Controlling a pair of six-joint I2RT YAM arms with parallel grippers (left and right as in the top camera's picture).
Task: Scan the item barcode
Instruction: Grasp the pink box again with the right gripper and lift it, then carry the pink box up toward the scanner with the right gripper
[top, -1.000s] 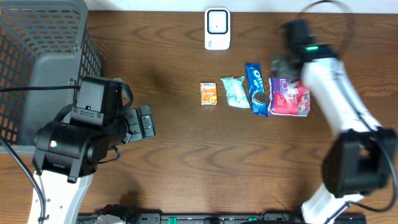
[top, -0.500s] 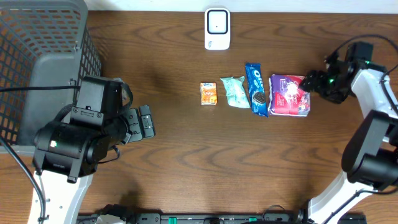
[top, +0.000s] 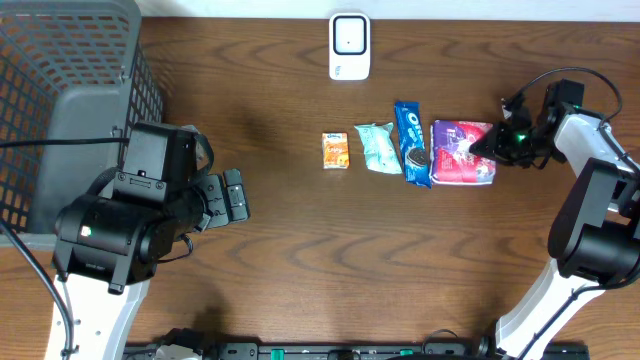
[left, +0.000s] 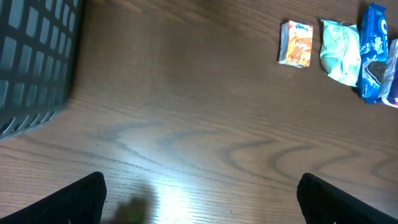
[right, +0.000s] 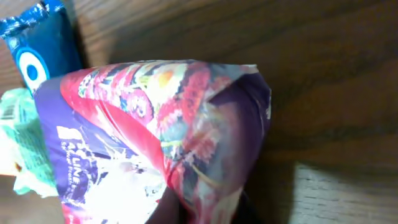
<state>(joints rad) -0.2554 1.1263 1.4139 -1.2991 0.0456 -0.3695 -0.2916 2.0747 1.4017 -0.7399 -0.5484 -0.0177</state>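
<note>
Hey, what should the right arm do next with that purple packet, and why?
Probably lift the purple packet slightly: the right gripper looks pinched shut on its crumpled edge, and the scanner sits well away from it, so the packet must be carried over.

- The right gripper, held over the far end of the purple packet a second ago and drawn off to its right half a second ago, is now set low against the packet's right edge.
- Its jaws, spread wide a second ago, are now closed, with the packet's right edge pinched between them. In the right wrist view the wrapper is puckered into a fold there.
- The right arm, previously laid diagonally beside the packet, is now swung out to the table's right side.
- The purple packet is shifted slightly left, against the blue cookie pack.
</note>
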